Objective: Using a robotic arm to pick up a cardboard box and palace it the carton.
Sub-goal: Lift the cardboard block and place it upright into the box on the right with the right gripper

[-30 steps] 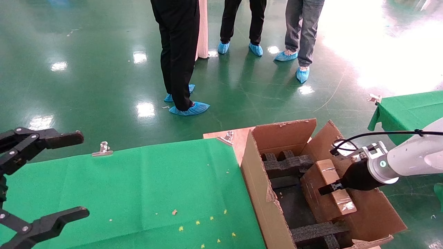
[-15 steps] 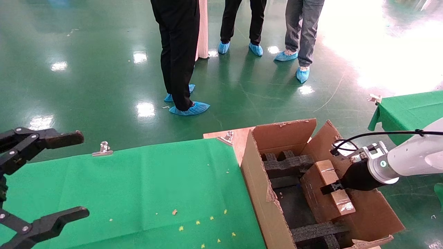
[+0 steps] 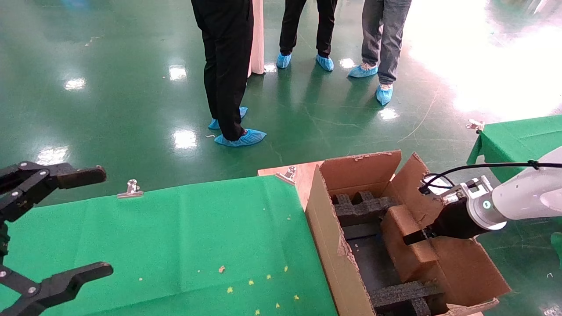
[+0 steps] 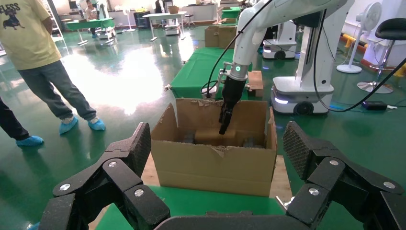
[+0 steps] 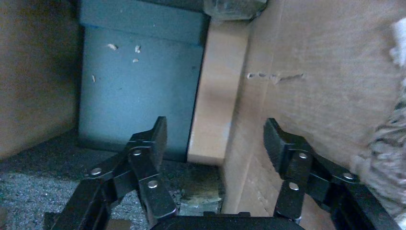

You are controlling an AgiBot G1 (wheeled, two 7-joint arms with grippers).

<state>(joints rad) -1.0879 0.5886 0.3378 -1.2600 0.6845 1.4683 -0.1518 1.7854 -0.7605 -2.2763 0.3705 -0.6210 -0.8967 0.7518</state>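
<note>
The carton stands open at the right end of the green table, with black foam inserts inside. The small cardboard box lies tilted inside it, against the right wall. My right gripper, on the white robotic arm, reaches down into the carton at the box's upper edge. In the right wrist view its fingers stand apart, open, with the box's edge between them. The left wrist view shows the carton and the right gripper from afar. My left gripper hangs open at the far left.
Three people in blue shoe covers stand on the green floor beyond the table. Metal clips hold the green cloth. A second green-covered table is at the right. The carton's ragged flaps stand up around the opening.
The cardboard box has stayed about where it was in the carton. The right gripper has begun to open. The left arm has not moved.
</note>
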